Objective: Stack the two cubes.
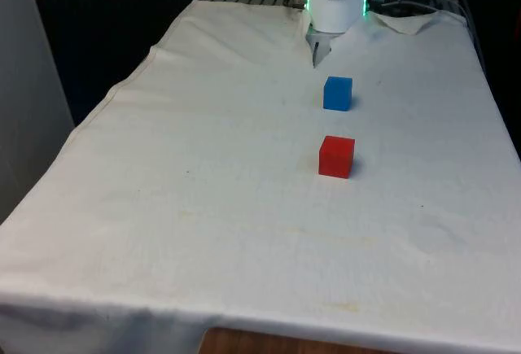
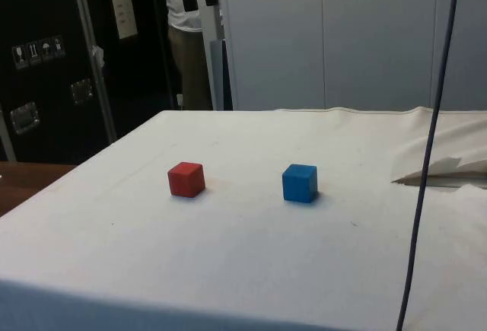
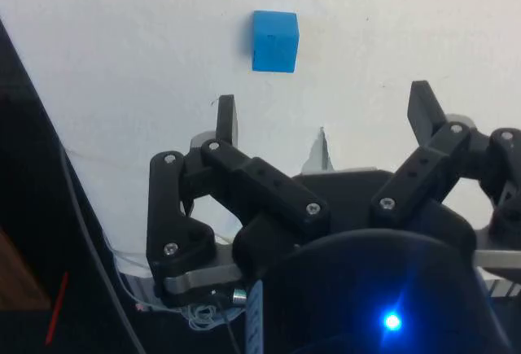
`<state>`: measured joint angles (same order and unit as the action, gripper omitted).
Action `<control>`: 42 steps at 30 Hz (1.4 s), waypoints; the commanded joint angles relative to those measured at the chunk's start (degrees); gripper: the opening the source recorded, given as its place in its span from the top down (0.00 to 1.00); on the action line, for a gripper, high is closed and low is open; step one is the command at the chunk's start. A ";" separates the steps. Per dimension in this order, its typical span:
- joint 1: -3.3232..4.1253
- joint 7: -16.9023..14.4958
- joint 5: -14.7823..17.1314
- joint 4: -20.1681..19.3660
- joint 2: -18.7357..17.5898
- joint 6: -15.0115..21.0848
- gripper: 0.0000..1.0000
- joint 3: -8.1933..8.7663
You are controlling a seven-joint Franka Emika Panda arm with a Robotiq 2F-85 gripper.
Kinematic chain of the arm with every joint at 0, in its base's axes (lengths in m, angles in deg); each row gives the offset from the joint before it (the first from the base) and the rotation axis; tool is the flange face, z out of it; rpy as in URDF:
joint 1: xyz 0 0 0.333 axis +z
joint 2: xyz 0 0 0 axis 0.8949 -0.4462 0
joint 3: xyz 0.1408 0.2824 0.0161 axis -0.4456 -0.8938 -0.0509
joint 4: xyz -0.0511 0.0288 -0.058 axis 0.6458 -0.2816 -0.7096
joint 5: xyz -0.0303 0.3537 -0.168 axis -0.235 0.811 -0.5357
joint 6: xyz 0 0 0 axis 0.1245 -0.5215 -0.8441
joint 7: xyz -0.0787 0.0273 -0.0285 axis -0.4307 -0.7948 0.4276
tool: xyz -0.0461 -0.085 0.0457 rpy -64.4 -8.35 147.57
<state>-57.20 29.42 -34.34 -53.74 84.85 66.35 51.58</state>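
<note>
A blue cube point(image 1: 338, 93) rests on the white cloth near the far end of the table. A red cube point(image 1: 336, 156) sits a short way nearer the front edge, on the same line. The two stand apart in the side view, the red cube point(image 2: 186, 179) to the left of the blue cube point(image 2: 300, 183). My gripper point(image 3: 324, 114) hangs high over the cloth, open, with nothing between its fingers point(image 3: 226, 118). From the wrist camera the blue cube point(image 3: 275, 41) lies beyond the fingertips, well below them.
A black cable point(image 2: 424, 156) hangs down in front of the side camera. The cloth is rucked into a fold point(image 2: 441, 171) near the robot's base point(image 1: 336, 8). A person point(image 2: 190, 42) stands beyond the table's far side.
</note>
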 commanded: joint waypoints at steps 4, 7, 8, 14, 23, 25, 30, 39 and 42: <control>0.23 1.09 -1.03 -2.58 2.23 0.92 0.00 -0.63; 0.17 1.32 -1.26 -3.72 3.04 1.43 0.00 -0.92; 0.17 1.60 -1.49 -4.98 3.90 2.01 0.00 -1.15; 0.23 2.58 -2.18 -9.17 6.70 4.41 0.00 -2.01; 0.17 4.13 -2.86 -15.24 10.89 7.85 0.00 -3.50; 0.11 4.18 -2.92 -15.81 11.29 8.08 0.00 -3.61; 0.11 4.41 -2.75 -18.45 13.29 9.51 0.00 -3.90; 0.06 4.81 -2.58 -23.26 17.13 11.46 0.00 -3.90; 0.11 4.41 -2.46 -23.15 17.02 10.89 0.00 -3.84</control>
<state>-57.08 33.89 -36.75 -77.40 102.27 77.52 47.74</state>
